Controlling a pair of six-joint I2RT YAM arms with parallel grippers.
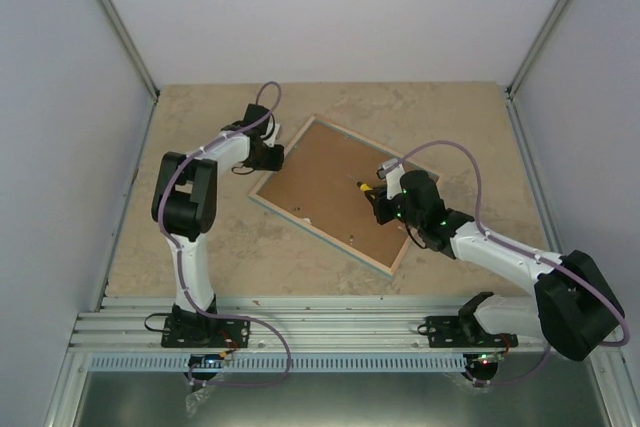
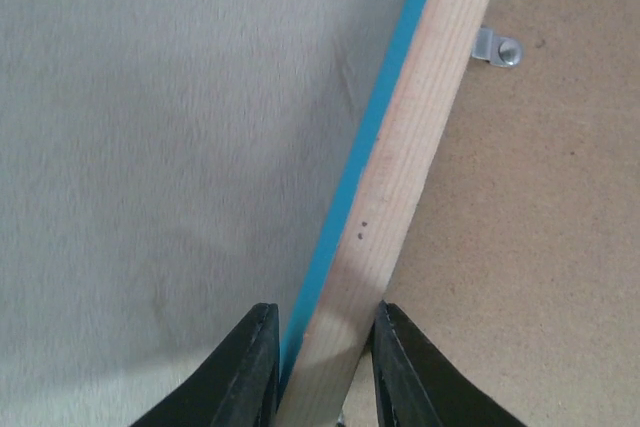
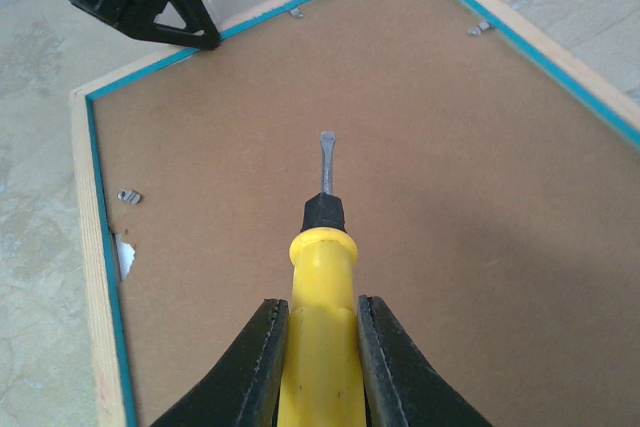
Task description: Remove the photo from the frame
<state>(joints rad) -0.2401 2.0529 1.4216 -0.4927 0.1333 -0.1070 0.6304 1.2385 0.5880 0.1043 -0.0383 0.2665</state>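
The frame [image 1: 318,179] is lying face down near the middle of the desk [image 1: 200,247], turned at a slant, its brown backing board facing up inside a pale wooden border with a thin turquoise edge. The photo itself is hidden from view; only a small white sliver [image 3: 125,255] is showing at a gap along one side of the board. Small metal clips [image 3: 127,195] are sitting around the board's edge. On the frame's far-left side, the left gripper [image 2: 325,312] is closing on the wooden rail, one of its fingers [image 2: 250,367] beside the turquoise outer edge and the other lying over the board. The right gripper [image 3: 322,305] is clamping the yellow handle of a flat-blade screwdriver [image 3: 322,277], which is pointing left over the middle of the board; whether its tip is touching cannot be told.
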